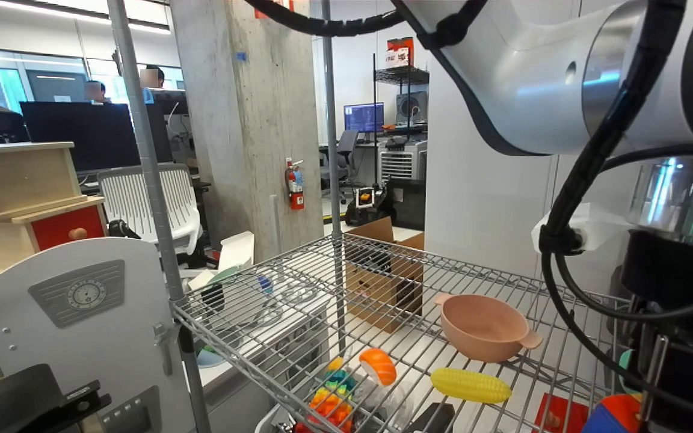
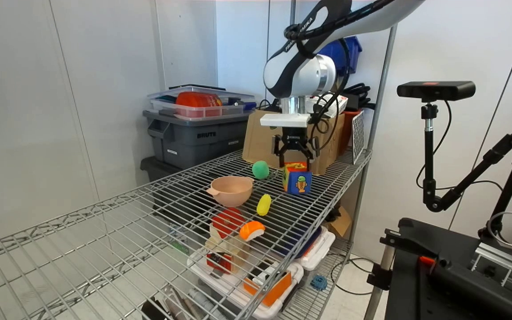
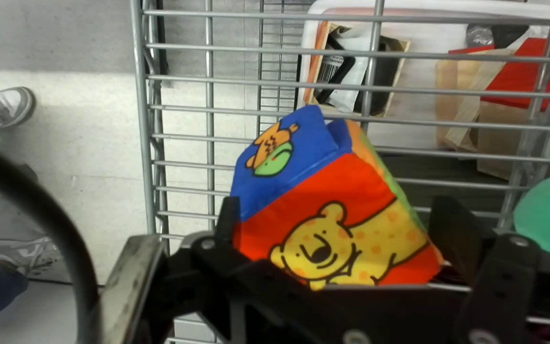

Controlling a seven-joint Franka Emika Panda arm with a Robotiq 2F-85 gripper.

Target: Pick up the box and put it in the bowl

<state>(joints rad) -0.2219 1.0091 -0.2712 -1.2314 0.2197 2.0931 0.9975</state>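
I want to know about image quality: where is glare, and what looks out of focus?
In an exterior view, the ceiling lights look overexposed and the arm carries bright streaks; in the wrist view, the near cable and fingers look soft and dark, while the box shows clear prints.

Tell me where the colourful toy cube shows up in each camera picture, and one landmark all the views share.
In an exterior view: the toy cube is at bottom right, cut off by the lower edge.
In an exterior view: the toy cube is slightly right of and below centre.
Wrist view: the toy cube fills the middle.
Shared landmark: the wire shelf.
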